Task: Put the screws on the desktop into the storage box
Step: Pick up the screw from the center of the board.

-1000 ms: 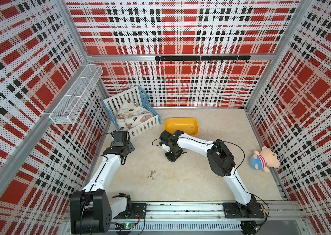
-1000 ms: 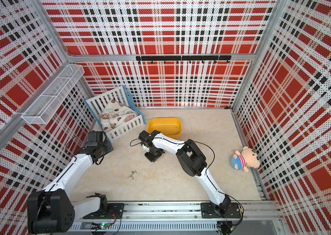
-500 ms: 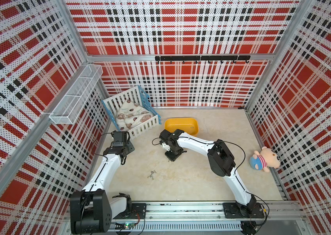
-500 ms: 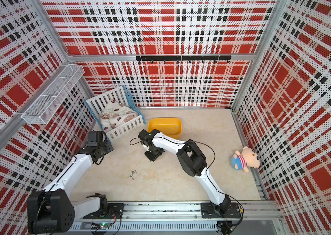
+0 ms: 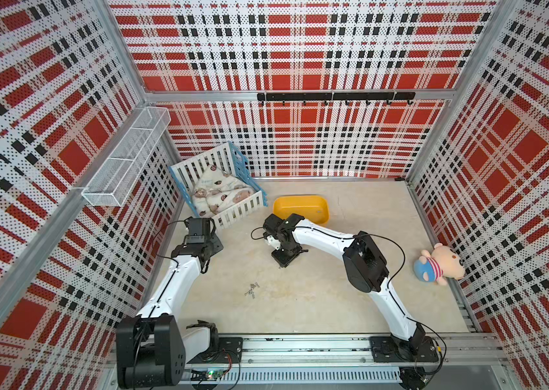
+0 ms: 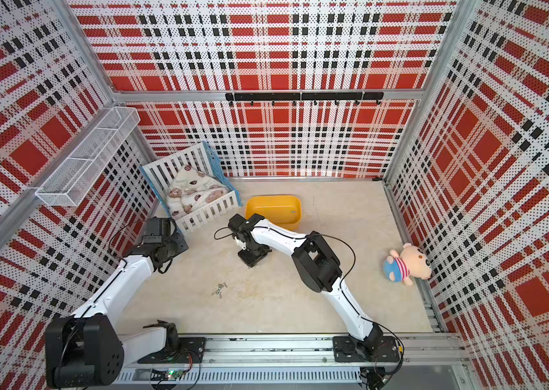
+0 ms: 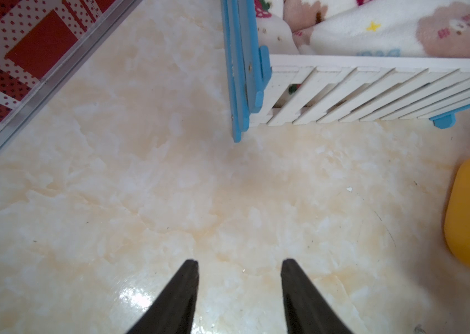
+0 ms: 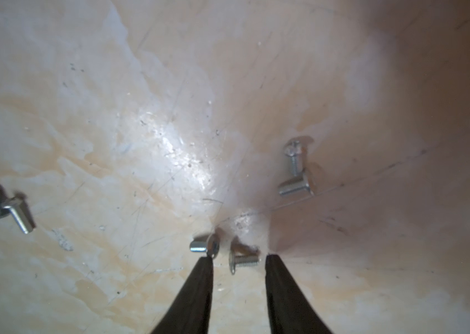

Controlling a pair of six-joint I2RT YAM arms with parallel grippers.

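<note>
Holding the left gripper (image 7: 240,261) roughly half parted, gripping nothing, above bare table (image 5: 334,297) at seven o'clock from the slatted white-and-blue crib (image 5: 239,210). Finding the main heap of screws (image 5: 252,289) lying on the table in both top views, between seven and eight o'clock from the right gripper and well apart from it. Poising the right gripper (image 8: 238,257) low over the table, fingers narrowly parted and clamping nothing. Bracketing one loose screw (image 8: 244,260) lying flat between the tips, seemingly brushing a second screw (image 8: 203,245) with one tip, leaving a pair (image 8: 294,186) just beyond. Placing the yellow storage box (image 5: 301,209) near, at about one o'clock from that gripper. Spotting a plush pig (image 5: 438,265) at three o'clock, by the wall.

Judging the screws light, rigid and slick, apt to roll or skid on the glossy marble-look table. Favouring a pinch across the threaded shank just under the head, jaws square to it. Noting silvery metal, short threaded shanks and broad flat heads; matte black tapering fingers; smooth rounded plastic walls on the box.
</note>
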